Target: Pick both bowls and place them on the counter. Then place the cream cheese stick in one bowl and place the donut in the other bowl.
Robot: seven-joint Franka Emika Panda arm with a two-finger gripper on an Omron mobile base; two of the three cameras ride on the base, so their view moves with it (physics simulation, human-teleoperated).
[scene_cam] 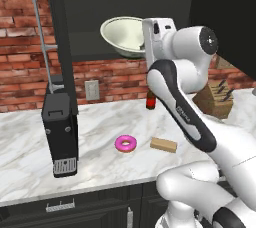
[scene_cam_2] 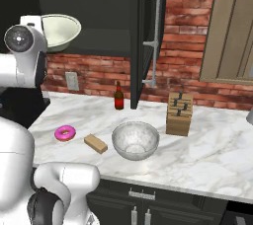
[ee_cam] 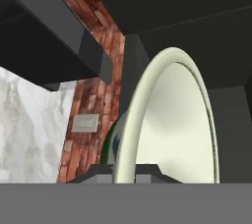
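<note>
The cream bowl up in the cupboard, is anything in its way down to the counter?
Nothing visible blocks it. The gripper is shut on the cream bowl's rim. Below lies the counter, bare in places; the donut, cream cheese stick, bottle and marbled bowl take up little of it.

The white marble counter [scene_cam_2: 207,160] carried a pink donut [scene_cam_2: 65,132], a tan block [scene_cam_2: 96,143], a grey bowl [scene_cam_2: 135,140], a knife block [scene_cam_2: 179,114] and a bottle [scene_cam_2: 118,96].

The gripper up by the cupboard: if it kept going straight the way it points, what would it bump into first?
The gripper is already shut on the rim of the cream bowl. Straight on runs along that bowl; beyond it, probably the dark cabinet interior, though depth is unclear.
</note>
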